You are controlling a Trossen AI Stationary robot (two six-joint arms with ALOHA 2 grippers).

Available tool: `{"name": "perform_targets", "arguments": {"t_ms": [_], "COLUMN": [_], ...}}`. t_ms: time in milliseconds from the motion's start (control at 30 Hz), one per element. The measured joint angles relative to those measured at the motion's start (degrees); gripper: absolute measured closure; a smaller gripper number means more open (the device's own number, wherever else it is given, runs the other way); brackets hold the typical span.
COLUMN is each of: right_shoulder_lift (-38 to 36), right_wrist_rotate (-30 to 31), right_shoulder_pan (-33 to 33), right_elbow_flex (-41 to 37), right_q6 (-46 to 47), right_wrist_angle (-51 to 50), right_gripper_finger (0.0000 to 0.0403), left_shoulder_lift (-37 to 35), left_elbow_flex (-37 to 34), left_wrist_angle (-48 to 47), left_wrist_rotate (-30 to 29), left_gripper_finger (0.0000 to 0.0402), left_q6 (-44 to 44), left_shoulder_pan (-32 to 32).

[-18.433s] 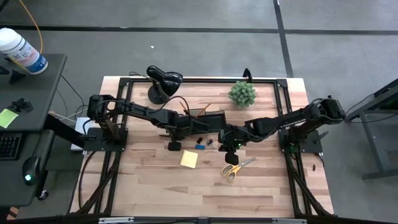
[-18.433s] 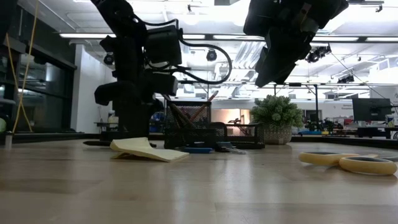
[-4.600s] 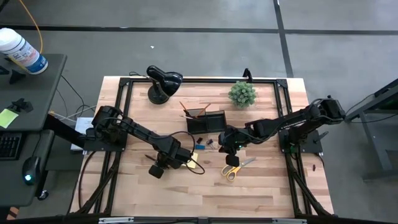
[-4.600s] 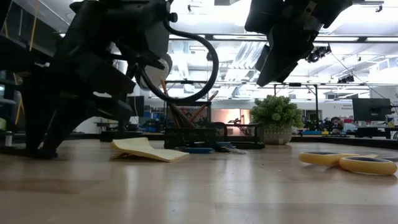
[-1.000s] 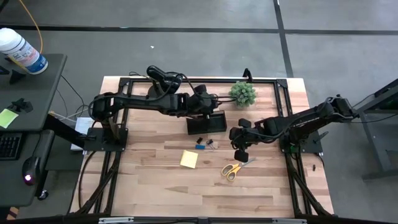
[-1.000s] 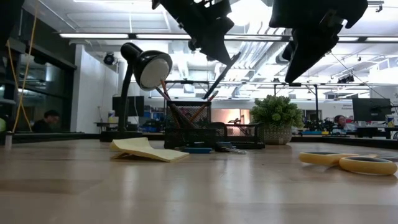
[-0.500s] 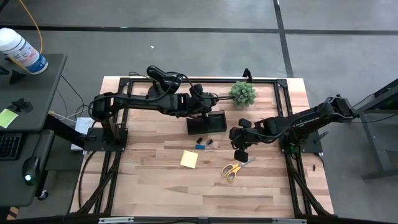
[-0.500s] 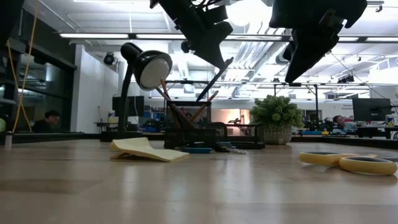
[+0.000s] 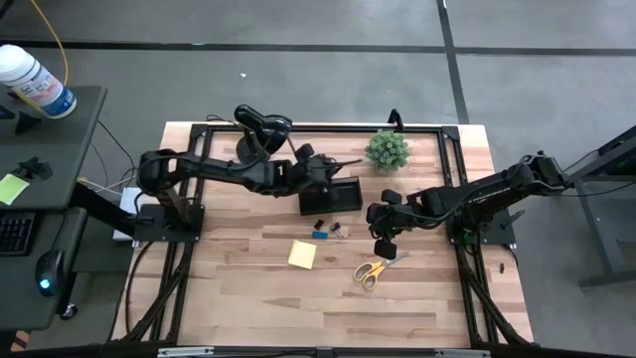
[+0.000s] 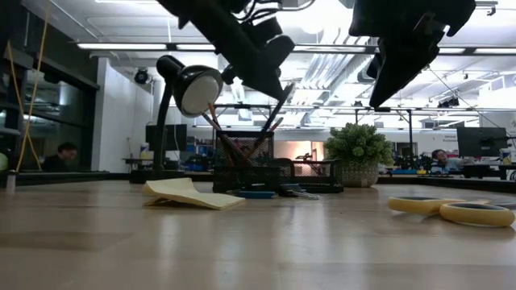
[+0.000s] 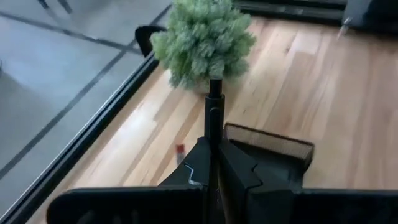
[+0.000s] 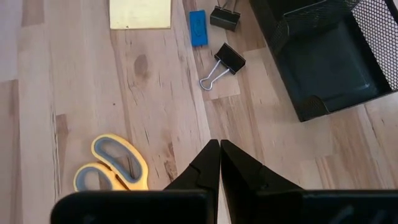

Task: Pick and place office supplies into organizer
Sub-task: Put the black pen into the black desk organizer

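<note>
High view: left gripper clamps a dark pen above the organizer near the worktop's far edge. Low view: the pen slants down toward the cup. Right wrist view: right gripper closed empty, scissors beside it.

- My two arms and their grippers are black: the left gripper holds a dark pen, and the right gripper has matt black fingers.
- The organizer is black wire mesh.
- Beside the organizer lie two black clips with silver wire handles and a small blue block.
- The sticky-note pad is pale yellow.
- The scissors have yellow handles.
- The table is light wood in striped planks.
- The plant is pale, frosty green.
- The lamp is black, white inside its shade.
</note>
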Motion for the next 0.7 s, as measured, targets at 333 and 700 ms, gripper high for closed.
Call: {"name": "perform_targets", "arguments": {"t_ms": [333, 700], "right_shoulder_lift": [0.0, 0.0], "right_wrist_rotate": [0.1, 0.2], "right_shoulder_pan": [0.0, 0.0], "right_elbow_flex": [0.0, 0.0], "right_q6": [-0.2, 0.0], "right_wrist_angle": [0.1, 0.2], "right_gripper_finger": [0.0392, 0.0392], "left_shoulder_lift": [-0.7, -0.7], "left_elbow_flex": [-6.6, -7.6], "left_wrist_angle": [5.8, 11.8], "left_wrist_rotate": [1.2, 1.4], "left_gripper_finger": [0.0401, 0.0382], "left_q6": [-6.5, -8.2], "left_shoulder_pan": [-0.3, -0.3]}}
